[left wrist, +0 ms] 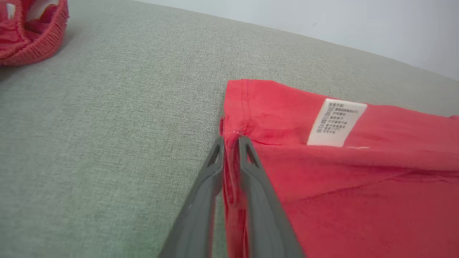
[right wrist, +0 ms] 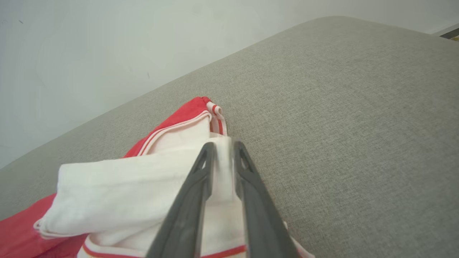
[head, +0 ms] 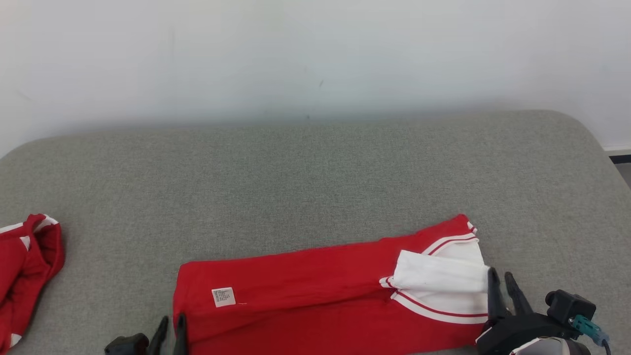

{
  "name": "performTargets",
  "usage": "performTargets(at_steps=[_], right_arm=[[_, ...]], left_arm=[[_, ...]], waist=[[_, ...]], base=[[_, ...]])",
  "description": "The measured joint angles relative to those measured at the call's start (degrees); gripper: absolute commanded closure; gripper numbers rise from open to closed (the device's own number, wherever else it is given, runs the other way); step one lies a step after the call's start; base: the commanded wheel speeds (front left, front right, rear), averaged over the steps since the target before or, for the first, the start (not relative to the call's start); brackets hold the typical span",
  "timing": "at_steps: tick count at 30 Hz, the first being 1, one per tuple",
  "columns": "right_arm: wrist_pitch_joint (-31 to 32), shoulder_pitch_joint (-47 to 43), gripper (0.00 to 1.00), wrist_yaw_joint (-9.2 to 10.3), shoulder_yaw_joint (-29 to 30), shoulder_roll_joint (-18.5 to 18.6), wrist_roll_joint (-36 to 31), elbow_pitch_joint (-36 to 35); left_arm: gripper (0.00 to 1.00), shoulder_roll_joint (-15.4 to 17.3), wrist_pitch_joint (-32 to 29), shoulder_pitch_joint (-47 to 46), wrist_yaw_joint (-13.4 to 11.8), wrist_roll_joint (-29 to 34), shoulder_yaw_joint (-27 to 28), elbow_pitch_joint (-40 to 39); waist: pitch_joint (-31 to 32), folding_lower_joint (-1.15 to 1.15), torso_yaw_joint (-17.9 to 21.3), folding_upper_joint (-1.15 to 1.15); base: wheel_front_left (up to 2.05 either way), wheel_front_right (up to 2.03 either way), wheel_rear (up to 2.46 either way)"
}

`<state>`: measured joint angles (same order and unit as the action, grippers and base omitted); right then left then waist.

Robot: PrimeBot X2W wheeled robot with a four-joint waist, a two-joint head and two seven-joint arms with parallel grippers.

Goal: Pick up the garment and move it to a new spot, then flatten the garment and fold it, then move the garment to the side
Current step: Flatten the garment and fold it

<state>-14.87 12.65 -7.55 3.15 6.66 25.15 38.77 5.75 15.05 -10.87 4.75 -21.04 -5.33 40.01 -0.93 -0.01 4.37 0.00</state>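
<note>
The garment [head: 305, 286] is red with white striped sleeves and lies folded into a long band near the front edge of the grey surface [head: 315, 172]. A white label [head: 223, 297] shows near its left end. My left gripper [head: 172, 320] pinches the red left edge [left wrist: 236, 107], the cloth showing between its nearly closed fingers [left wrist: 200, 200]. My right gripper [head: 499, 272] is at the right end, its fingers [right wrist: 190, 200] closed on the folded white sleeve [right wrist: 125, 179].
A second red and white garment [head: 24, 266] lies bunched at the far left edge, also in the left wrist view [left wrist: 32, 32]. A pale wall [head: 315, 59] stands behind the surface. The surface's rounded corner [head: 586, 133] is at the far right.
</note>
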Motion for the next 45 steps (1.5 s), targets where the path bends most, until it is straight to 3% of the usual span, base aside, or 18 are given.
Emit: performTargets(at_steps=[8,13,22,28,32,40,45], right_arm=[[-0.1,-1.7,0.00,0.00,2.4,-0.2,-0.7,-1.7],[-0.1,-2.1,0.00,0.00,3.2,-0.7,-2.2,-3.6],[-0.2,-1.5,0.00,0.00,-3.5,-1.2,-4.3,-4.7],[5.0,2.7,0.00,0.00,-15.1,2.7,-3.8,-6.4],[12.0,7.0,0.00,0.00,-24.0,8.7,-0.6,-7.9],[23.0,8.8,0.00,0.00,-32.1,15.2,5.2,-10.6],[27.7,9.6,0.00,0.00,-34.2,17.7,7.7,-13.5]], left_arm=[[0.00,-1.1,0.0,5.2,-2.6,5.1,5.3,-7.5],[0.00,-2.1,0.0,8.7,-2.7,7.8,7.0,-10.4],[0.00,-2.7,0.0,11.2,-3.1,11.0,8.0,-14.0],[0.00,-2.8,0.0,11.9,-3.2,10.9,7.9,-14.2],[0.00,-2.8,0.0,11.6,-3.5,10.0,7.1,-14.0],[0.00,-2.8,0.0,11.4,-4.2,8.1,5.8,-13.8],[0.00,-2.8,0.0,11.4,-4.3,8.0,5.9,-14.2]], waist=[[0.3,0.01,0.2,0.00],[1.0,0.00,0.1,0.00],[1.7,0.01,-1.1,0.00],[1.3,0.00,-2.0,0.00],[0.7,0.01,-3.0,0.01],[-0.2,0.01,-4.6,0.01],[-1.0,0.01,-4.7,0.01]], base=[[0.00,0.00,0.00],[0.00,0.00,0.00],[0.00,0.00,0.00],[0.00,0.00,0.00],[0.00,0.00,0.00],[0.00,0.00,0.00],[0.00,0.00,0.00]])
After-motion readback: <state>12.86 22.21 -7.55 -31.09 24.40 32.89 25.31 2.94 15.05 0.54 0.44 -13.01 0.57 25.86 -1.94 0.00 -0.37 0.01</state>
